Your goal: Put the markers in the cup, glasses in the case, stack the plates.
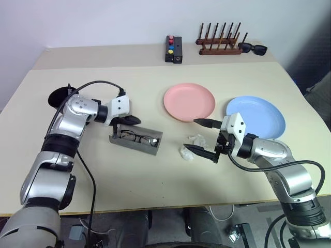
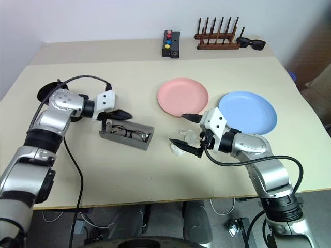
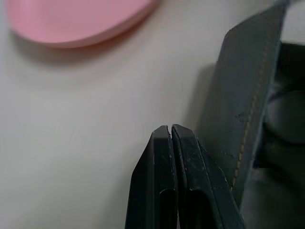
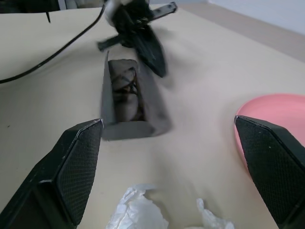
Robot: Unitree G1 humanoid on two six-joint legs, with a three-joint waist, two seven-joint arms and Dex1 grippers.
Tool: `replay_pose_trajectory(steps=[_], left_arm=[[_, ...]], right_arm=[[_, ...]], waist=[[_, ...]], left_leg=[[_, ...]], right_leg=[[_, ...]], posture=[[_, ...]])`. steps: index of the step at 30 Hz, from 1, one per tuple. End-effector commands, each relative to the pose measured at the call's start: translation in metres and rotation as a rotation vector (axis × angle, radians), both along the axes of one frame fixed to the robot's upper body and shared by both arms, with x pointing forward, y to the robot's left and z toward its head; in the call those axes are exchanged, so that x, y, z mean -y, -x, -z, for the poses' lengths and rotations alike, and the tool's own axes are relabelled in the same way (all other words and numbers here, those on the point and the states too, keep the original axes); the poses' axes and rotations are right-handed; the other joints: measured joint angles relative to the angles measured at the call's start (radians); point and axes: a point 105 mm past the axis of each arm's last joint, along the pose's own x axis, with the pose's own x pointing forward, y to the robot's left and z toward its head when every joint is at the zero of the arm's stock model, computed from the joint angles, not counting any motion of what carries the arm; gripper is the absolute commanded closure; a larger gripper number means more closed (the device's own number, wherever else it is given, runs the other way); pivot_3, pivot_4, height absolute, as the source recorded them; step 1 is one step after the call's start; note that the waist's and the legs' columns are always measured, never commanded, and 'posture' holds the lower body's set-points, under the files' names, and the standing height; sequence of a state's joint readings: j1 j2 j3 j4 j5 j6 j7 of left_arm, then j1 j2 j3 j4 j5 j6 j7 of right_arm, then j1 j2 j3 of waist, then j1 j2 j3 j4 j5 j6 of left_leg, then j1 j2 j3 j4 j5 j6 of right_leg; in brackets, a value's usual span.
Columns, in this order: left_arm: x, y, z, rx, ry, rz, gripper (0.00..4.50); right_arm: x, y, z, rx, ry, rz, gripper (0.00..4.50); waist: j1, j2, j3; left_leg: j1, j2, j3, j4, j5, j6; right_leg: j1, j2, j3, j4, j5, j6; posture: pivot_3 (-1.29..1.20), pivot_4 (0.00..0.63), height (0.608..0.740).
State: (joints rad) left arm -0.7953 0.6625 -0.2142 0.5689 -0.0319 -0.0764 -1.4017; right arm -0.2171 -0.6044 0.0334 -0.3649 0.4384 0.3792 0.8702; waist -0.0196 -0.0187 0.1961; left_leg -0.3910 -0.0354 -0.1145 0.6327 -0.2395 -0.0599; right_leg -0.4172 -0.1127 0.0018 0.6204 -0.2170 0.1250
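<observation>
- Glasses (image 1: 138, 138) lie inside the grey case (image 1: 135, 140), which sits open at about 9 o'clock from the pink plate (image 1: 189, 101). Thin frames, so I'd judge them light and fragile; leave them alone and work the case instead.
- Left gripper (image 1: 132, 120) hovers at the case's far edge, fingers (image 3: 174, 181) pressed together on nothing, beside the raised flap (image 3: 248, 109). The flap looks stiff and flat, best nudged at its free edge to close.
- Right gripper (image 1: 205, 138) waits with fingers wide apart, over crumpled white paper (image 1: 190, 146) on the surface.
- Blue plate (image 1: 255, 116) lies at 3 o'clock from the pink one, just beside it. Both look light, rigid and slick, so pinch one at the rim.
- Black cup (image 1: 60, 97) sits behind the left arm, at 9 o'clock.
</observation>
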Motion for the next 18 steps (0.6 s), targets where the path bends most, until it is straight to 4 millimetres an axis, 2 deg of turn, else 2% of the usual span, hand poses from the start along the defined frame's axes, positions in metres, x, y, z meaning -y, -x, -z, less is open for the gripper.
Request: replay_pose_trajectory(steps=[1,6,10,15,18], left_arm=[[-0.001,0.013,-0.011,0.0,0.016,0.048,4.45],[-0.003,0.029,-0.003,-0.025,-0.006,0.07,4.45],[-0.004,0.032,-0.003,-0.018,0.008,0.049,4.45],[0.007,0.024,-0.04,0.049,0.24,-0.025,4.45],[0.002,0.029,-0.053,0.07,0.303,-0.064,4.45]], right_arm=[[-0.004,0.002,-0.01,0.04,-0.023,-0.021,0.0],[-0.005,0.001,-0.009,0.037,-0.024,-0.026,0.0],[-0.005,0.0,-0.008,0.036,-0.016,-0.03,0.0],[-0.002,-0.011,-0.005,0.058,0.033,0.02,0.0],[0.004,-0.026,-0.002,0.111,0.094,0.091,0.0]], waist=[[0.002,0.0,0.0],[0.004,0.0,0.0],[0.004,0.0,0.0],[0.003,0.0,0.0],[0.002,0.0,0.0]], left_leg=[[0.0,0.0,0.0,0.0,0.0,0.0],[0.0,0.0,0.0,0.0,0.0,0.0],[0.0,0.0,0.0,0.0,0.0,0.0],[0.0,0.0,0.0,0.0,0.0,0.0],[0.0,0.0,0.0,0.0,0.0,0.0]], right_leg=[[0.0,0.0,0.0,0.0,0.0,0.0],[0.0,0.0,0.0,0.0,0.0,0.0],[0.0,0.0,0.0,0.0,0.0,0.0],[0.0,0.0,0.0,0.0,0.0,0.0],[0.0,0.0,0.0,0.0,0.0,0.0]], posture=[[0.0,0.15,0.734],[0.0,0.15,0.734],[0.0,0.15,0.734],[0.0,0.15,0.734],[0.0,0.15,0.734]])
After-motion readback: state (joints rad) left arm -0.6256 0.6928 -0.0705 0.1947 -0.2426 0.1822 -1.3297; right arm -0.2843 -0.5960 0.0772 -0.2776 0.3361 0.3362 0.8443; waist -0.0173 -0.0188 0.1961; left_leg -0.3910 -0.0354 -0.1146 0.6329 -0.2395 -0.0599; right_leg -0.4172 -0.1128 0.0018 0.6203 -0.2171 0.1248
